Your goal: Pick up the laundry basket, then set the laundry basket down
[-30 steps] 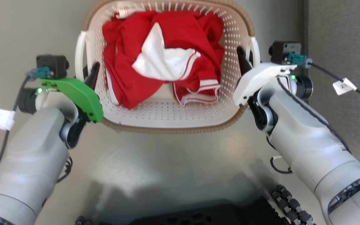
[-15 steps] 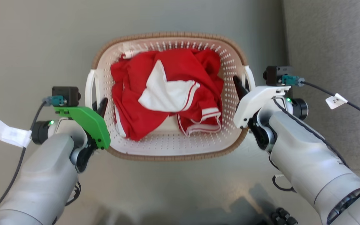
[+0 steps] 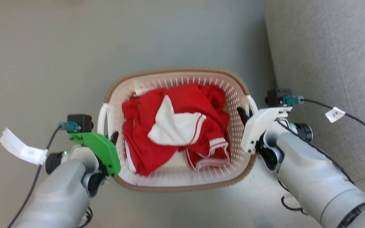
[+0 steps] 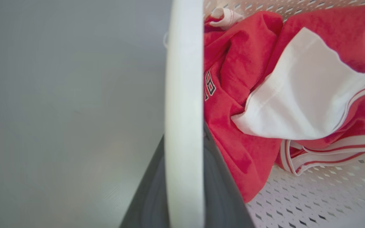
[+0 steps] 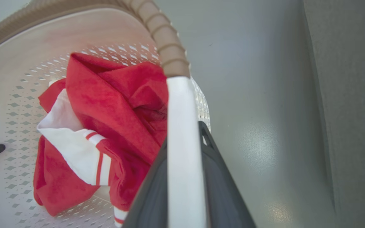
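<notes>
At left, the left gripper (image 3: 113, 139) is closed on the white left handle (image 3: 102, 118) of the laundry basket (image 3: 182, 187), which hangs centred between both arms over the grey floor (image 3: 43, 63) and holds a red-and-white garment (image 3: 176, 126). At right, the right gripper (image 3: 242, 114) is likewise clamped on the right handle (image 3: 251, 106). Expect a light, stiff plastic shell with a soft load, so grip both handles and keep them level.

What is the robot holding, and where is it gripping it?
The laundry basket: left gripper on its left handle, right gripper on its right handle.

Matt perforated plastic laundry basket (image 3: 169, 178), soft red-and-white cloth (image 3: 182, 104), smooth floor (image 3: 59, 63), perhaps faintly glossy
</notes>
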Available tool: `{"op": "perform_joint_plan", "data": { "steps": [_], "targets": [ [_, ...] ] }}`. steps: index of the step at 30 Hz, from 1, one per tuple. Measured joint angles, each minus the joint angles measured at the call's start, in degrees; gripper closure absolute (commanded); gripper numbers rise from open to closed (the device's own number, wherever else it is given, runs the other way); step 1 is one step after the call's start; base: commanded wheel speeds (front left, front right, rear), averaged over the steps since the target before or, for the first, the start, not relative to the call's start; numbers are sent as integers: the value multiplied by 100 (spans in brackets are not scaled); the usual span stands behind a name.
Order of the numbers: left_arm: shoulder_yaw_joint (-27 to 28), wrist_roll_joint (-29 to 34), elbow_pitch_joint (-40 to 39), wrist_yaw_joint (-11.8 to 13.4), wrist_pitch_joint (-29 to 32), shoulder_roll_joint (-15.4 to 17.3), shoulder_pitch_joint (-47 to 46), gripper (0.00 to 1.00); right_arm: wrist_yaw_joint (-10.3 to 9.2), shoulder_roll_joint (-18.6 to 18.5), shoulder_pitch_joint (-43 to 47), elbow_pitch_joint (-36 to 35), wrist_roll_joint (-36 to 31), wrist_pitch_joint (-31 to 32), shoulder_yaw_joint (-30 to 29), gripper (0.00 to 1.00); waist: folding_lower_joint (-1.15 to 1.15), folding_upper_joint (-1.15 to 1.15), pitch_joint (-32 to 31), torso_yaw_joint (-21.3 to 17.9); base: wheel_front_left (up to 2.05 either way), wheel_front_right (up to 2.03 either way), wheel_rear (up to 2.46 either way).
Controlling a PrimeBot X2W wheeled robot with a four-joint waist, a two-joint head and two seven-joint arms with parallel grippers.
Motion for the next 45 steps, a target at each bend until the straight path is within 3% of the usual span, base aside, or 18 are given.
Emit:
{"op": "perform_joint_plan", "data": {
  "steps": [11, 27, 45],
  "targets": [
    [-48, -200, 359, 0, 432, -250, 400, 100, 159, -33, 518, 109, 385, 579, 219, 100, 0, 0, -911, -5, 0, 0, 0],
    [-2, -543, 912, 7, 1003, -560, 883, 100, 213, -47, 904, 210, 664, 1433, 557, 100, 0, 0, -2081, -22, 0, 0, 0],
    [-45, -599, 1105, 85, 1433, -654, 939, 100, 214, -60, 1077, 229, 937, 1850, 676, 100, 0, 0, -2409, -101, 0, 0, 0]
  ]
}}
